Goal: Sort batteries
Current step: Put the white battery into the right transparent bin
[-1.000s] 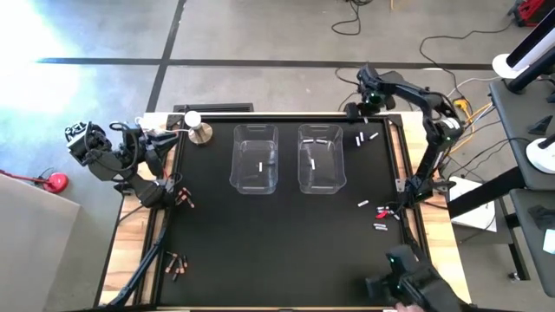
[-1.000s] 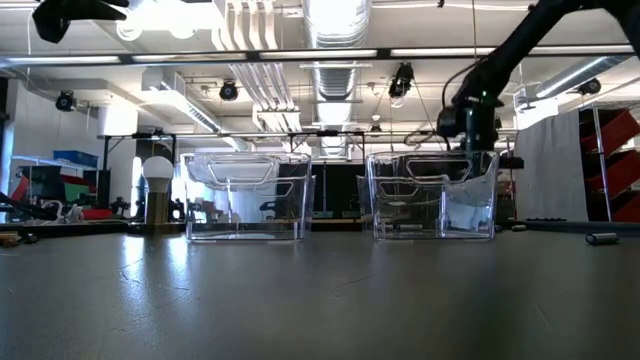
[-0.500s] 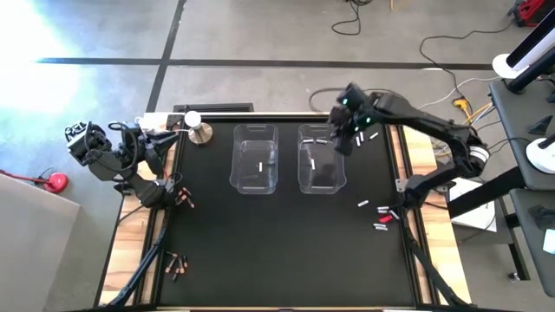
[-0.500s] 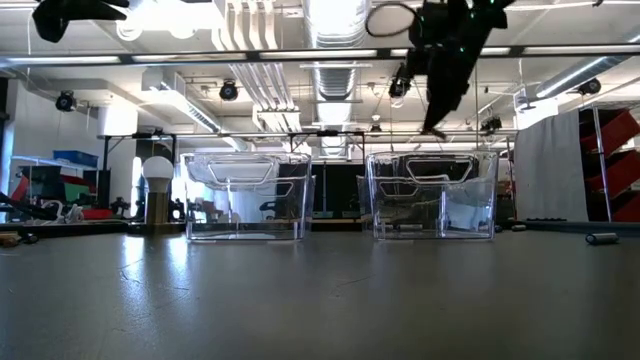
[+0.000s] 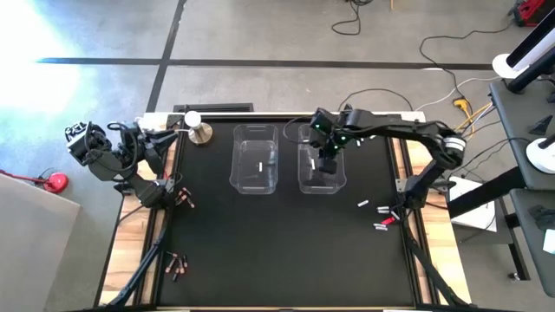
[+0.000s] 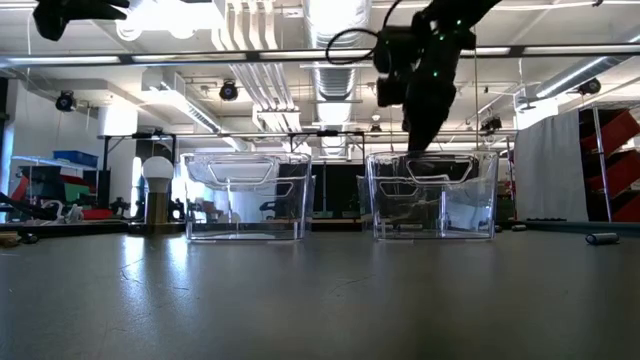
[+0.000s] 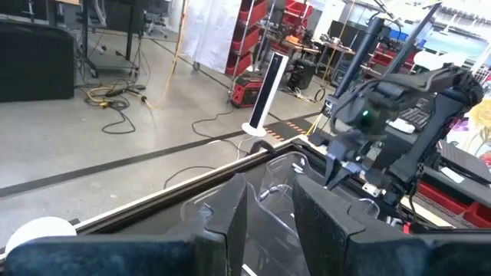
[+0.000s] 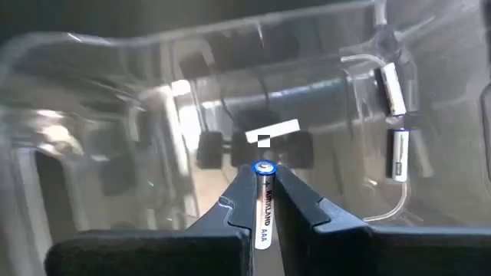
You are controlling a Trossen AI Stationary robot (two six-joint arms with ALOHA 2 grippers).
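Drop-off step — right gripper (image 8: 263, 201) pinching a white battery (image 8: 263, 207) above the right bin (image 5: 303, 180); next, just spread the jaws.

Ceiling strip lights (image 6: 330, 20) glare overhead, sunlight washes out the floor (image 5: 52, 43) beyond the table's far left corner, and the clear bin (image 8: 153, 115) looks blurred.

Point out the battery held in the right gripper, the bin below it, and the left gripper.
held battery (image 8: 262, 201), right wrist view: middle of its white body between the fingers.
right clear bin (image 5: 337, 179), high view: near right rim.
left gripper (image 7: 268, 222), left wrist view: midway between its fingertips.
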